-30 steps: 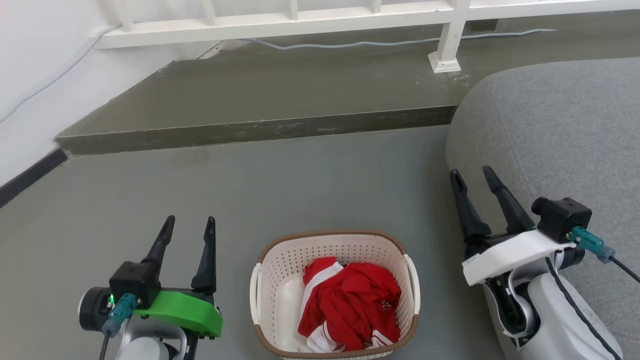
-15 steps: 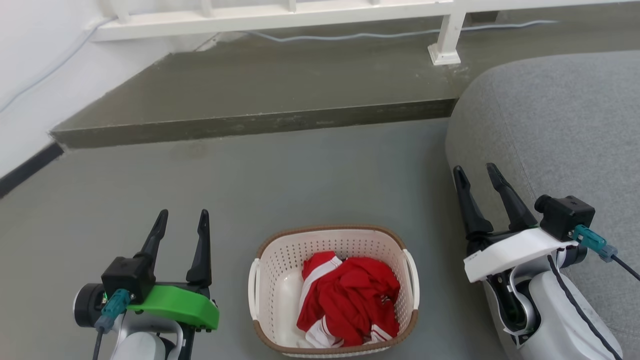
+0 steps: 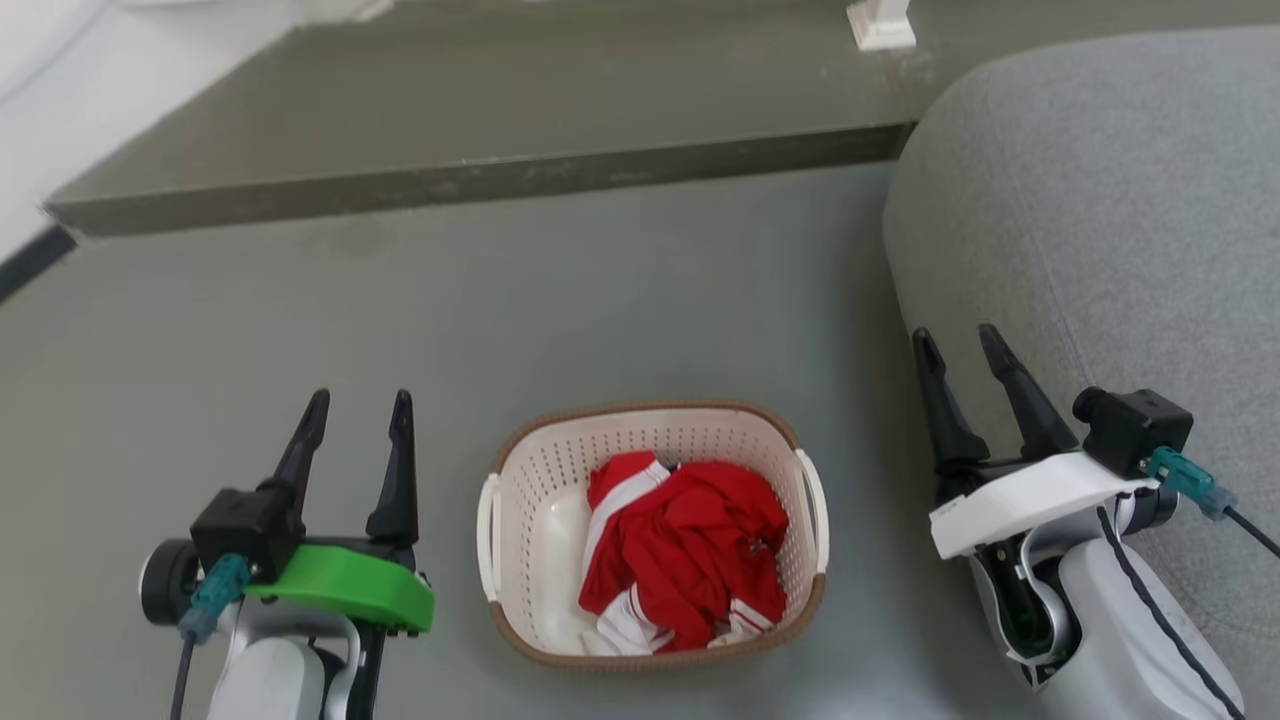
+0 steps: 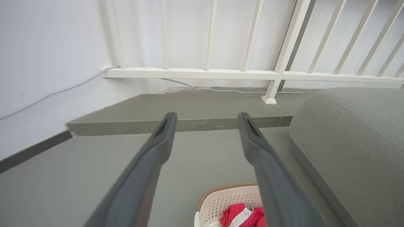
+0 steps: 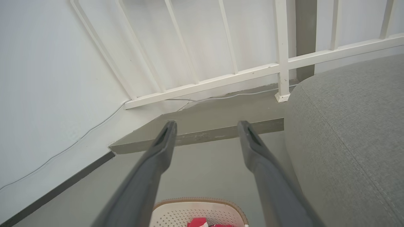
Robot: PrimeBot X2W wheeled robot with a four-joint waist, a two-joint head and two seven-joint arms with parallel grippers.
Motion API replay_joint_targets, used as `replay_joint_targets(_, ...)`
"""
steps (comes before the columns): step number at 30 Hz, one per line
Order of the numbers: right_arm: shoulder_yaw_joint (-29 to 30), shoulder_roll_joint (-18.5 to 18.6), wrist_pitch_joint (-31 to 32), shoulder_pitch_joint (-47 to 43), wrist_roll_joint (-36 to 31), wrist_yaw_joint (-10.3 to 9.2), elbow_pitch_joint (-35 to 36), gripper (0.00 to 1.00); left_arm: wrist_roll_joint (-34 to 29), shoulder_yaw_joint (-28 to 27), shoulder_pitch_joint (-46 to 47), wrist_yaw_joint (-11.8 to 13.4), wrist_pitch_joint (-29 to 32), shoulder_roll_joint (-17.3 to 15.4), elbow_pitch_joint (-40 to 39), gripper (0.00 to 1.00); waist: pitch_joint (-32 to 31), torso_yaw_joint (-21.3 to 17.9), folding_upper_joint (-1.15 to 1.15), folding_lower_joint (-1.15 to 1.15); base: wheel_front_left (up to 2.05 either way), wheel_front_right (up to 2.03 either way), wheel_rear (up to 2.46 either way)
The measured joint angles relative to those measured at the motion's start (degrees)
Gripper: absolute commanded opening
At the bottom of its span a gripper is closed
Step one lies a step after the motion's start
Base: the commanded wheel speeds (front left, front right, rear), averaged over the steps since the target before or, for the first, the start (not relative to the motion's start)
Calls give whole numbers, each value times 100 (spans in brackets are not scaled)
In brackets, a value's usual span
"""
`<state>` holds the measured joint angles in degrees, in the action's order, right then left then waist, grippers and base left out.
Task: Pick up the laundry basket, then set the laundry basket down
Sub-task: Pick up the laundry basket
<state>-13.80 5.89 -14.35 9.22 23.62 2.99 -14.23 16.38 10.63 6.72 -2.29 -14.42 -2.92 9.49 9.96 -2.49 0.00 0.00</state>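
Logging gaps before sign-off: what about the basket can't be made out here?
- Head view: much of the floor of the laundry basket, under the red clothes.
- Left wrist view: most of the basket, cut by the bottom edge and the left gripper's fingers.
- Right wrist view: its near half, cut by the bottom edge.

1. Laundry basket (image 3: 535, 470): floor largely covered by a red and white garment (image 3: 690, 545). I cannot determine what kind of garment it is.
2. Left wrist view: the bottom edge cuts the basket. Its right part lies behind a finger (image 4: 271, 176) of my left gripper (image 4: 206, 116), and that finger blurs towards the frame edge.
3. Right wrist view: the bottom edge cuts the basket, leaving its far end.
4. Grey cushion (image 3: 1100, 200): runs off the right edge.
5. Railing post (image 3: 880, 22): cut at the top.
6. My left forearm (image 3: 270, 670) and right forearm (image 3: 1130, 630): cut at the bottom.
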Motion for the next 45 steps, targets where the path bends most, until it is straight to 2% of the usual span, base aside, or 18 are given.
replay_joint_targets(10, 107, -18, 0, 196, -1, 1, -151, 100, 0, 2, 372, -81, -1, 11, 203, 100, 542, -87, 0, 0, 0, 0, 0)
replay_joint_targets(20, 178, -46, -9, 472, -51, 59, -471, 100, -11, 124, 806, -233, -1, 20, 738, 100, 1179, -150, 0, 0, 0, 0, 0)
replay_joint_targets(38, -31, -71, -9, 1251, -60, 211, -1707, 100, 22, 409, 1970, -382, 189, 56, 2268, 100, 2392, -71, 0, 1, 0, 0, 0)
replay_joint_targets(45, -211, -92, 27, 1767, -136, 275, -2154, 100, 253, 420, 2504, -402, 327, 77, 2793, 100, 2884, -11, 0, 1, 0, 0, 0)
